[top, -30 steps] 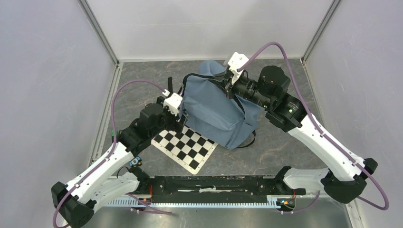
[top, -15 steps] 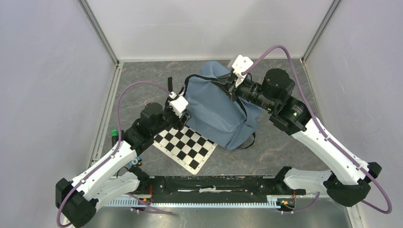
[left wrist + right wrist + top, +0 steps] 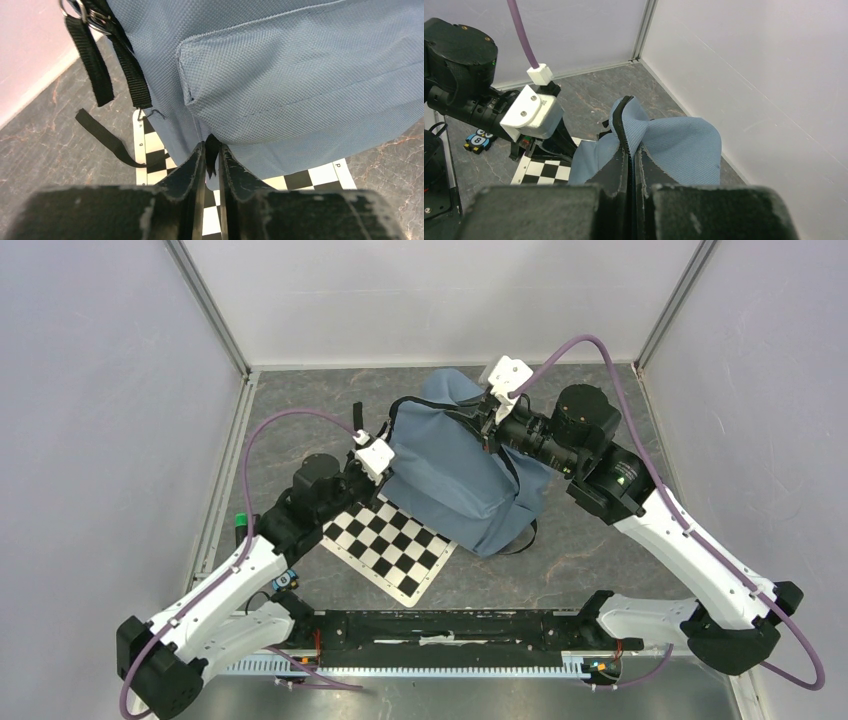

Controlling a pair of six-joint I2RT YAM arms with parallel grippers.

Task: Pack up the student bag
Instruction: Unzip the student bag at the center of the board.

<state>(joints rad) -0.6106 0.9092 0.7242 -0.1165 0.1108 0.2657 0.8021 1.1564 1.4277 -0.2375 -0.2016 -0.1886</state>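
The bag (image 3: 450, 475) slumps on the desk (image 3: 300, 440), its near edge overlapping the far side of the checkerboard (image 3: 395, 545). Over the checkerboard's far-left edge, the left pincer (image 3: 212, 150) is closing on a small black tab on the bag's side. Beyond the checkerboard, the right pincer (image 3: 630, 145) is clamped on a raised fold of the bag.

The left hand (image 3: 387, 481) and right hand (image 3: 487, 428) touch the student bag (image 3: 450, 480).

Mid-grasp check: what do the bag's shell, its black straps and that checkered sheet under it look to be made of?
Student bag: woven synthetic fabric, matte, with a visible grid weave and soft folds. Straps: black ribbed webbing, probably nylon. Checkered sheet: flat, thin printed card or paper; cannot tell which.
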